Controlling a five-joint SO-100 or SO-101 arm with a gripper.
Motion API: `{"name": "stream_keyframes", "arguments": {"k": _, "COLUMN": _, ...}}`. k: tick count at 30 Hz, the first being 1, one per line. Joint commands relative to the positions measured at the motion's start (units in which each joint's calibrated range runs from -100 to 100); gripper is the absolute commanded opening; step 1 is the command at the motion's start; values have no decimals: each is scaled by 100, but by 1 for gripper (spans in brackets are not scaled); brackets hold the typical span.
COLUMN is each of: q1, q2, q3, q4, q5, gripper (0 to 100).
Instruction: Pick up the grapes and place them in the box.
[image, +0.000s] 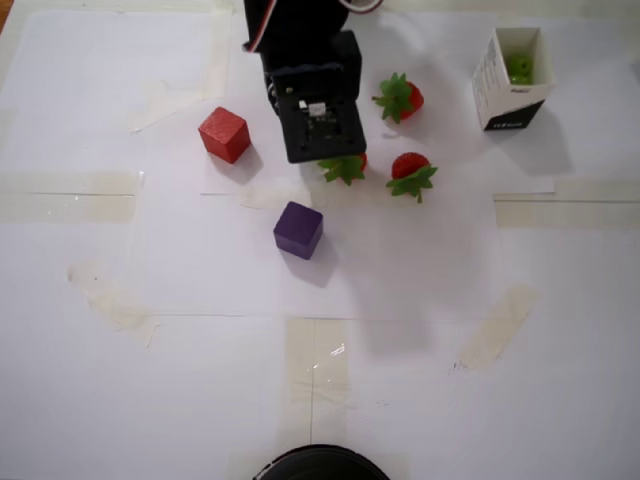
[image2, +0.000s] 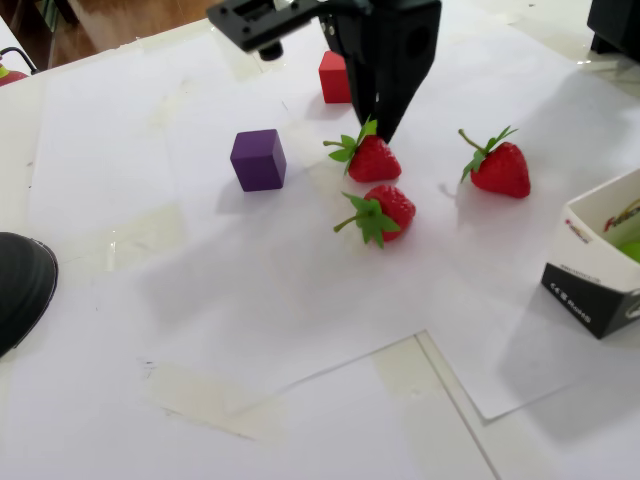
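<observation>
White paper (image: 400, 280), taped down in sheets, covers the table. In the overhead view the white box (image: 512, 80) stands at the upper right, open at the top and well apart from the arm. Light-green grapes (image: 519, 68) lie inside it. In the fixed view the box (image2: 590, 285) is cut by the right edge, and a patch of green shows inside it.

The black gripper (image2: 375, 128) hangs point-down over the middle of the layout, between the red cube (image: 224, 134) and the upper strawberry (image: 398, 98) in the overhead view. Its body hides its own tips from above. In the fixed view the fingers (image2: 400, 90) taper close together, with only a thin slit between them. Their tips stand at the leafy top of the nearest strawberry (image2: 375, 158). A speck of green sits at the tips. Whether it is leaf or a pinched grape cannot be told, nor whether the fingers hold anything.

No other grape shows on the paper.

A second strawberry (image2: 385, 210) lies just in front of the first in the fixed view. A third (image2: 497, 165) lies to their right, apart. The purple cube (image: 298, 229) stands below the gripper in the overhead view, clear of it. A dark round object (image: 318, 462) is cut by the bottom edge.
</observation>
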Motion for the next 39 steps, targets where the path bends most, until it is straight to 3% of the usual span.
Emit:
{"name": "stream_keyframes", "arguments": {"k": 1, "q1": 168, "q2": -1140, "q3": -850, "q4": 1092, "q5": 122, "gripper": 5}}
{"name": "stream_keyframes", "arguments": {"k": 7, "q1": -170, "q2": -2335, "q3": -1450, "q4": 2595, "q5": 88, "gripper": 6}}
{"name": "stream_keyframes", "arguments": {"k": 11, "q1": -1163, "q2": -2816, "q3": -1823, "q4": 3470, "q5": -205, "gripper": 6}}
{"name": "stream_keyframes", "arguments": {"k": 15, "q1": -2361, "q2": -2937, "q3": -1805, "q4": 3698, "q5": -562, "gripper": 6}}
{"name": "stream_keyframes", "arguments": {"k": 23, "q1": -3655, "q2": -2808, "q3": -1060, "q4": 2857, "q5": -908, "gripper": 6}}
{"name": "stream_keyframes", "arguments": {"k": 39, "q1": -4251, "q2": -1931, "q3": -978, "q4": 831, "q5": -987, "gripper": 6}}
